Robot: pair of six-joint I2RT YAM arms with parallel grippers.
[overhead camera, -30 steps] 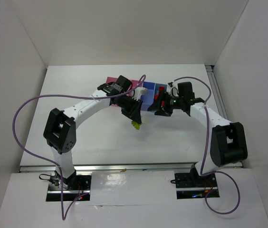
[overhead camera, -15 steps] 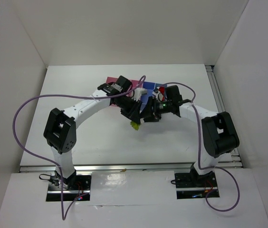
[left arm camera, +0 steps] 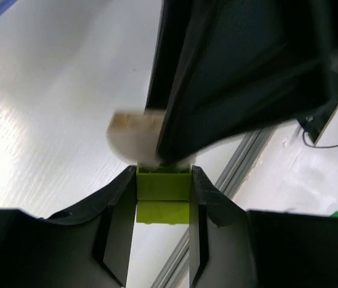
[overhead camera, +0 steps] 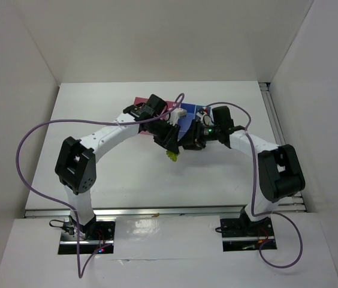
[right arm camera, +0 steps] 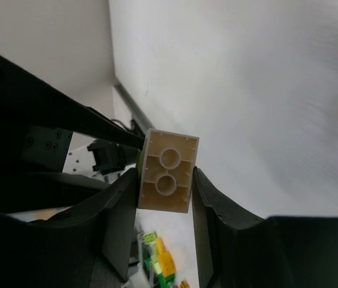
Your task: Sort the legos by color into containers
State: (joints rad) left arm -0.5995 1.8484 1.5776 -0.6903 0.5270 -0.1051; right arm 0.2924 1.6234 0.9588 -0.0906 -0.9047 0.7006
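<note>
Counter (overhead camera: 97, 120): white, walled on three sides, carrying the bins toward the middle back
Left arm (overhead camera: 106, 135): reaching from its base at near left, up and across to the centre, with a purple cable looped over it
Right arm (overhead camera: 259, 147): bent inward from near right, wrist pointing left at the other arm's wrist
Bins (overhead camera: 188, 125): joined row, pink end at left and blue at right, largely hidden beneath both wrists
Left hand (left arm camera: 163, 174): pointing down just in front of the bins, pinching the green brick at its tips
Right hand (right arm camera: 164, 180): just beside the left hand, tips close against it, clamped on the whitish brick
Green brick (left arm camera: 163, 195): yellow-green, squeezed between the two left fingers and poking past their tips, over bare counter in front of the bins; held clear of the counter
Whitish brick (right arm camera: 169, 162): gripped by its long sides between the right fingers, hollow underside with two round tubes facing the wrist camera; in the left wrist view a blurred pale shape right above the green brick, contact between the two unclear
</note>
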